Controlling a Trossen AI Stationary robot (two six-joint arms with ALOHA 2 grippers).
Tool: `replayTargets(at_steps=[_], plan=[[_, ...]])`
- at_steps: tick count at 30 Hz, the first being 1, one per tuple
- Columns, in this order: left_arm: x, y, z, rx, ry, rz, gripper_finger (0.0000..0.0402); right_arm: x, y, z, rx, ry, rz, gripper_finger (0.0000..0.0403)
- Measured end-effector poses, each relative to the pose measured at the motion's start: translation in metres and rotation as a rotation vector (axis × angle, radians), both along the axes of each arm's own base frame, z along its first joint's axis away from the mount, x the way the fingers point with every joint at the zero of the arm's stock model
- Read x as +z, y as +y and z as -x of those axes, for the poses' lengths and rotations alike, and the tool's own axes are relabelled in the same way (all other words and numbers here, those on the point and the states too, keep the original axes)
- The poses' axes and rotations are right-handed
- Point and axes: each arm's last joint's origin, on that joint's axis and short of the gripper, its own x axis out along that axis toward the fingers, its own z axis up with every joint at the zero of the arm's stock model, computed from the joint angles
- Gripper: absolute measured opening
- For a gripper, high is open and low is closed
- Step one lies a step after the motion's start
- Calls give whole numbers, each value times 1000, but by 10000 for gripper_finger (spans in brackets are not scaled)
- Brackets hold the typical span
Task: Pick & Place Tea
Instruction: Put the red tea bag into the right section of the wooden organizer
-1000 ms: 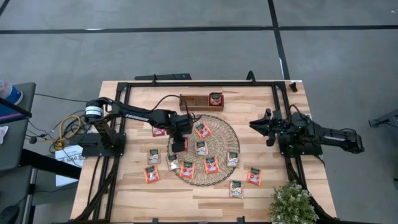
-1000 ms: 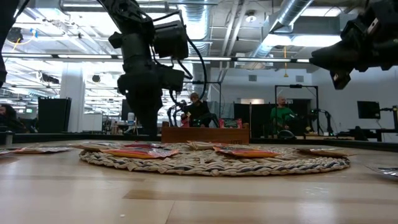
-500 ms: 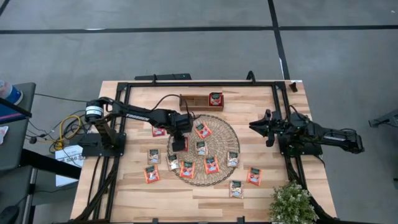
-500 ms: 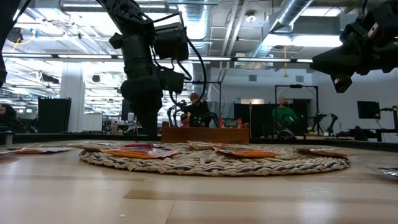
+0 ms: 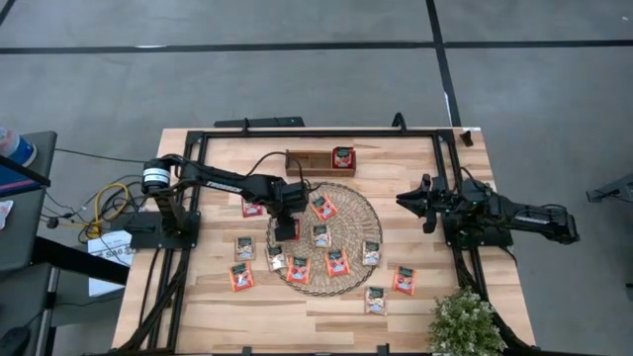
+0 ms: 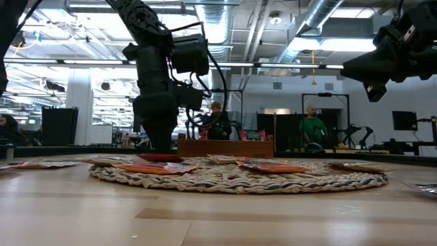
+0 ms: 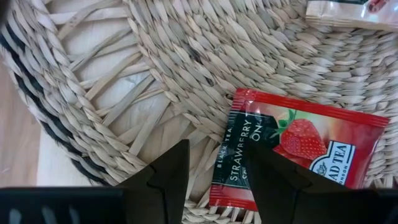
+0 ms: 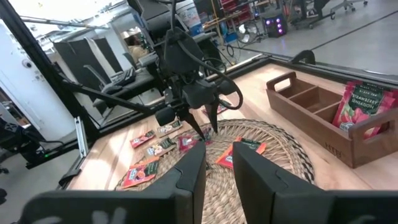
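Even, diffuse light fills the high view; the wooden counter [image 5: 316, 307] is bright and shadows under the arms are faint and short. In the low view the light comes from long ceiling strips in the upper half of the frame, which glare white, so the arm in the left half reads as a dark silhouette; the near counter surface along the bottom is soft and out of focus. The left wrist view is bright and close, the woven mat [image 7: 186, 68] sharp, the dark fingers [image 7: 171, 174] at the bottom edge blurred. The right wrist view bends lines toward its edges, with blurred fingers [image 8: 189, 180] low in the frame.
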Motion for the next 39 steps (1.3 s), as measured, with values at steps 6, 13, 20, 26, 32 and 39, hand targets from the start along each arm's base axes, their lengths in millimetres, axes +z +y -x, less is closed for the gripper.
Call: replayTargets(at_steps=[6,13,20,26,32,39], plan=[[0,0,0,0,2,0,137,0,0,0,0,0,0,72],[-1,0,1,-3,5,4,89,0,0,0,0,0,0,72],[-1,0,1,-1,7,-1,42,0,0,0,0,0,0,72],[0,0,2,12,8,-7,23,0,0,0,0,0,0,72],[11,1,1,27,27,-49,8,0,0,0,0,0,0,72],[20,2,-6,28,-5,-54,0,0,0,0,0,0,0,72]])
